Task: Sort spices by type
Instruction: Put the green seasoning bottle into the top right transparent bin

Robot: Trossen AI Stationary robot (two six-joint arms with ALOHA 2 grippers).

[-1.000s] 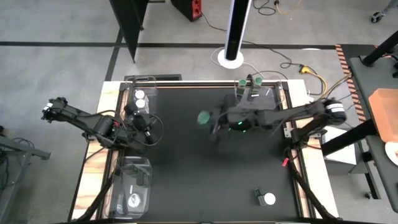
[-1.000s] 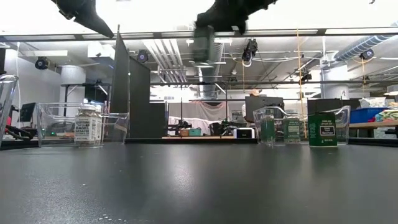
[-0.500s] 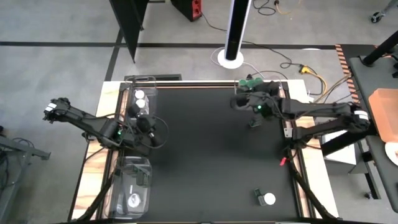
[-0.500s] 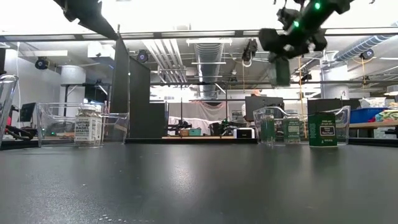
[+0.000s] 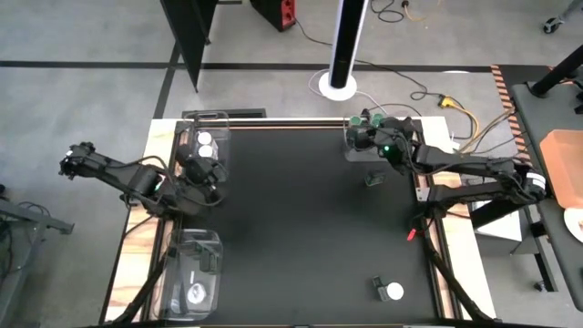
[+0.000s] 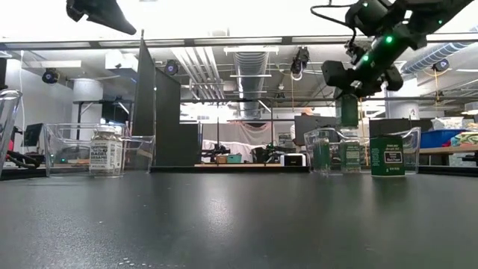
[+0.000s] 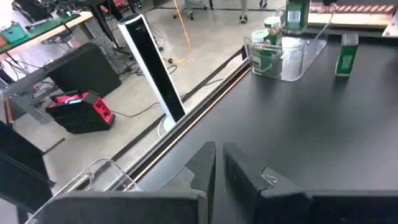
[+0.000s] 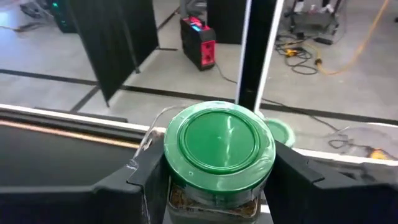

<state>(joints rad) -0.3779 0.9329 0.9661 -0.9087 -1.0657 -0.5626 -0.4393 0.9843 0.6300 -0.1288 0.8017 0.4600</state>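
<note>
Spice jars with dark bodies and round lids are spread over the black tabletop (image 5: 301, 228). One green-lidded spice jar (image 8: 217, 158) is clamped between the fingers of the right end effector (image 5: 372, 138), which hangs above the clear plastic tray (image 5: 401, 137) at the far right corner; in the low view this jar (image 6: 349, 110) is in the air above that tray (image 6: 411, 146). Other green-lidded jars (image 7: 268, 46) already stand in this tray, and a lone green tin with a dark top stands on the tabletop just beside it. Two white-lidded jars (image 5: 205, 146) sit in the clear plastic tray (image 5: 223, 137) at the far left corner. A white-lidded jar (image 5: 388, 292) stands upright on the tabletop near the right front. Another clear plastic tray (image 5: 173, 264) at the left front holds a further white-lidded jar (image 5: 197, 293). The left end effector (image 7: 219, 163) has its fingers closed together on nothing and hangs above the tabletop near the far left tray.
</note>
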